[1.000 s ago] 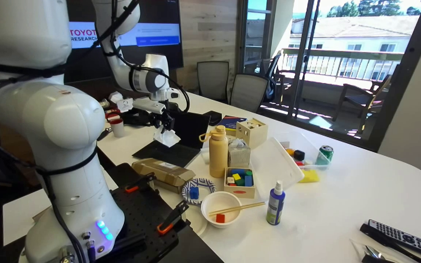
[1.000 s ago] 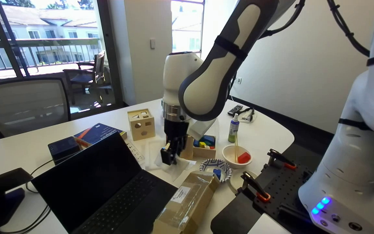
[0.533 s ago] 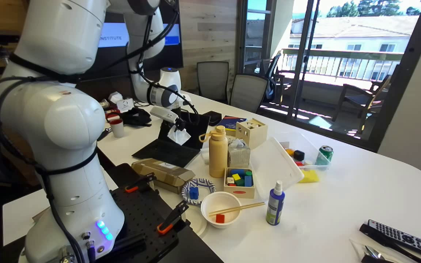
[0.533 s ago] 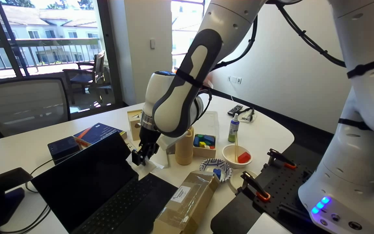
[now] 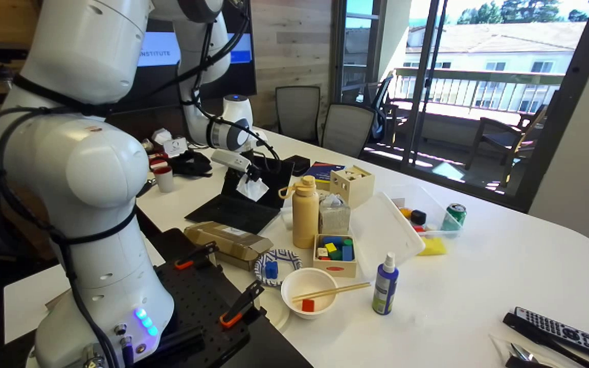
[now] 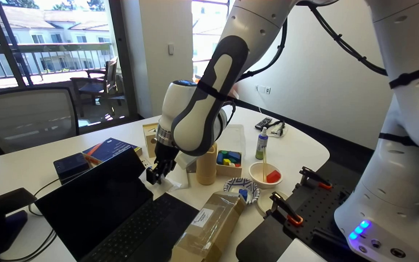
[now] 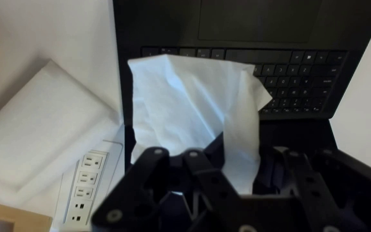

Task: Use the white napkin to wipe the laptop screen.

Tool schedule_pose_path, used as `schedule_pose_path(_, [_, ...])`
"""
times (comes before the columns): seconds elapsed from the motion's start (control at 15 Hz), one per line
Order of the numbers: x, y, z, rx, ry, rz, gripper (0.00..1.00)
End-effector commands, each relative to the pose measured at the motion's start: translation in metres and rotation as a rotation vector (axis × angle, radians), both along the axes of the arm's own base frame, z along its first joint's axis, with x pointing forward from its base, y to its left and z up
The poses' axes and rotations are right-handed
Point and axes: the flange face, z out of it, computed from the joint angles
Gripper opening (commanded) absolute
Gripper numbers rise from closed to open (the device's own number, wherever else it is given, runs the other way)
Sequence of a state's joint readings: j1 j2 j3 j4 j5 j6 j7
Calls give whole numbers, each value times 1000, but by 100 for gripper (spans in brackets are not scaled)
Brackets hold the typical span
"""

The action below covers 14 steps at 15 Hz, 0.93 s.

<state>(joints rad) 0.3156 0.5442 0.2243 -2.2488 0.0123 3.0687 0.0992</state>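
Note:
The black laptop stands open on the table; its screen (image 6: 96,200) is tilted up and its keyboard (image 7: 295,79) shows in the wrist view. My gripper (image 5: 253,173) is shut on the white napkin (image 5: 252,189), which hangs below the fingers. In the wrist view the napkin (image 7: 185,100) spreads over part of the keyboard, with a strip of it between the fingers. In an exterior view the gripper (image 6: 154,176) is by the screen's right edge, with the napkin (image 6: 166,185) partly hidden below it. I cannot tell whether the napkin touches the screen.
A yellow bottle (image 5: 306,217) stands beside the laptop, near a wooden shape box (image 5: 353,186). A cardboard box (image 6: 209,225) lies in front of it. A white package (image 7: 43,129) and a power outlet strip (image 7: 85,180) lie beside it. A bowl (image 5: 290,301) and spray bottle (image 5: 385,289) stand nearer.
The arm has swung with the napkin in the gripper, rightward in one exterior view and leftward toward the screen's edge in another. Over the last half second it has barely moved.

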Motion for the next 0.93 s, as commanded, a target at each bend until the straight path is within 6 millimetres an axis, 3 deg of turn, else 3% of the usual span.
schedule_pose_path(0.0, [4, 2, 3, -16, -100, 47, 3])
schedule_pose_path(0.2, [14, 5, -2, -10, -161, 79, 3])
schedule_pose_path(0.87, [56, 52, -43, -26, -295, 174, 3])
